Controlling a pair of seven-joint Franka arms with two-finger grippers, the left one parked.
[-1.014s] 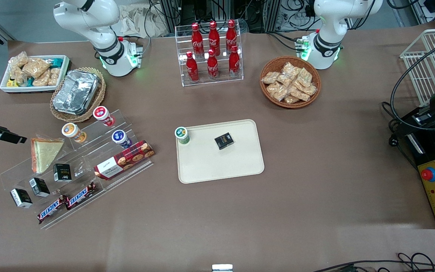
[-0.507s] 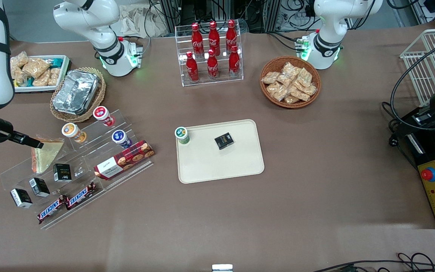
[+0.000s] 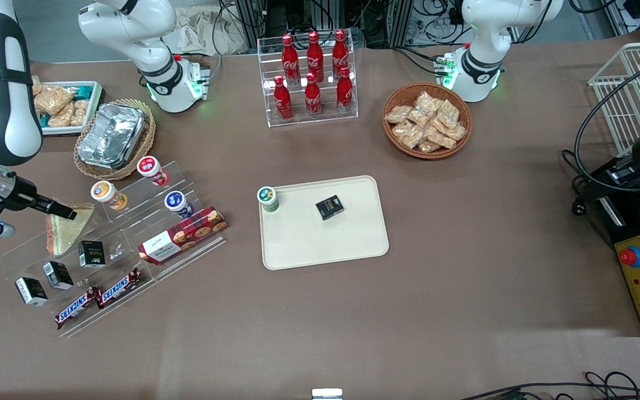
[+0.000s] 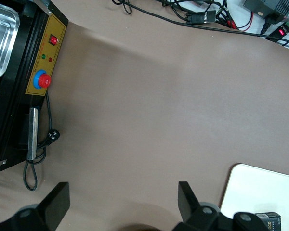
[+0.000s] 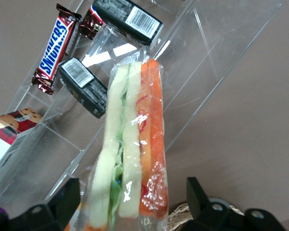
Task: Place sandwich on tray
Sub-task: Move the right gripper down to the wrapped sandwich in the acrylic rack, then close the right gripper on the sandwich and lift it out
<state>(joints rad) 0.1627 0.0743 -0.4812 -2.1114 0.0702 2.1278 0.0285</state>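
The sandwich [image 3: 69, 229] is a wrapped triangular wedge standing on the upper step of a clear acrylic display stand [image 3: 131, 233]. In the right wrist view the sandwich [image 5: 132, 144] shows its filling edge: pale bread, green and orange-red layers. My gripper [image 3: 63, 211] is open at the sandwich's upper edge. In the wrist view the gripper [image 5: 132, 204] has one finger on each side of the wedge, with a gap on both sides. The cream-beige tray [image 3: 353, 244] lies mid-table, toward the parked arm from the stand.
On the tray are a green-lidded cup [image 3: 268, 199] and a small black box [image 3: 329, 207]. The stand also holds cups, black boxes [image 3: 91, 254], a biscuit box [image 3: 182, 235] and Snickers bars [image 3: 98, 299]. A foil dish in a basket [image 3: 113, 136] and a cola rack [image 3: 313, 78] stand farther back.
My arm has come in from the working arm's end of the table. The gripper has moved mostly down, and a little sideways, until its open fingers reach the sandwich. The sandwich has not moved.
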